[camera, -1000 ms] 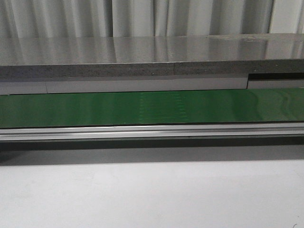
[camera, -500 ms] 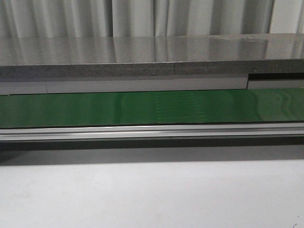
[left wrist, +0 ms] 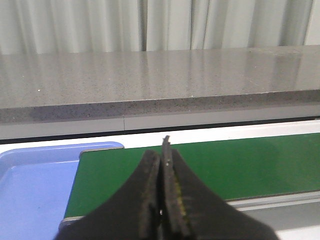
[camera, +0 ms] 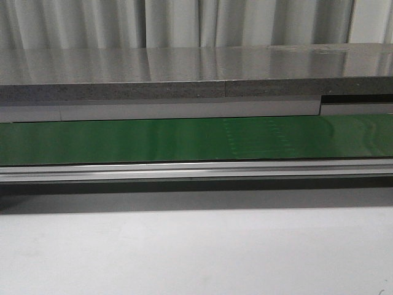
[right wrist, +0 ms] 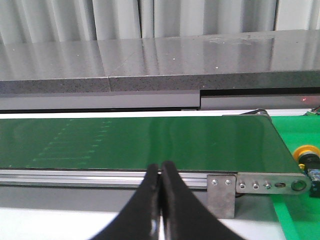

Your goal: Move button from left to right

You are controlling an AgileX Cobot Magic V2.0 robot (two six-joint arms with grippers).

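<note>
Your green conveyor belt [camera: 123, 140] has carried its faint stitch marks rightward; both claws, left [left wrist: 161, 165] and right [right wrist: 160, 172], wait pinched empty, while the button [right wrist: 308, 156] sits beyond the belt's right end

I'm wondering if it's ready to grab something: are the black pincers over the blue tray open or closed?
Closed. In the left wrist view the left gripper has its two black fingers pressed together with nothing between them, above the green conveyor belt beside the blue tray.
</note>
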